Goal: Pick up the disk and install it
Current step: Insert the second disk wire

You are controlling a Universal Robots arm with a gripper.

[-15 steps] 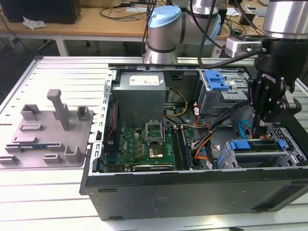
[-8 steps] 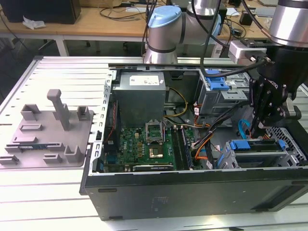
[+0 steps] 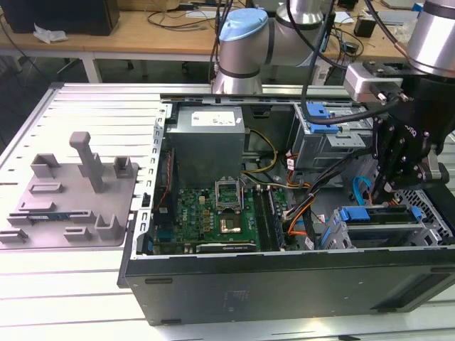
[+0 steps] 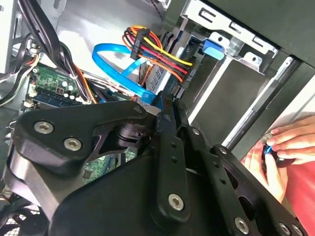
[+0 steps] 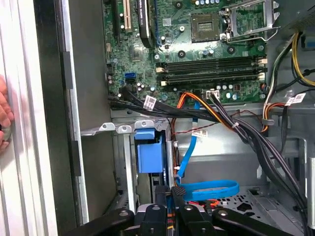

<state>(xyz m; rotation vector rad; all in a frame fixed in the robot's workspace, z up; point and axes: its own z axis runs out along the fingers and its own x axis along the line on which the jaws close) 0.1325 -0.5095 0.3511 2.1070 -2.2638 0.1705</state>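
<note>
My gripper [image 3: 395,186] hangs closed on something just above the disk [image 3: 387,217], which sits level in the drive cage [image 3: 426,231], long axis along the case's front wall.

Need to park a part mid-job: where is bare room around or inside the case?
Free: slatted table in front of the grey fixture plate, and behind it. Inside the case, crowded: cables fill the gap between motherboard and drive cage, under the gripper.

- The case [image 3: 284,284] lies open on the table [image 3: 71,298].
- The tray [image 3: 71,199] sits at its 9 o'clock.
- The gripper [image 3: 389,188] hangs over the drive cage [image 3: 398,224], at the board's [image 3: 213,217] 3 o'clock.
</note>
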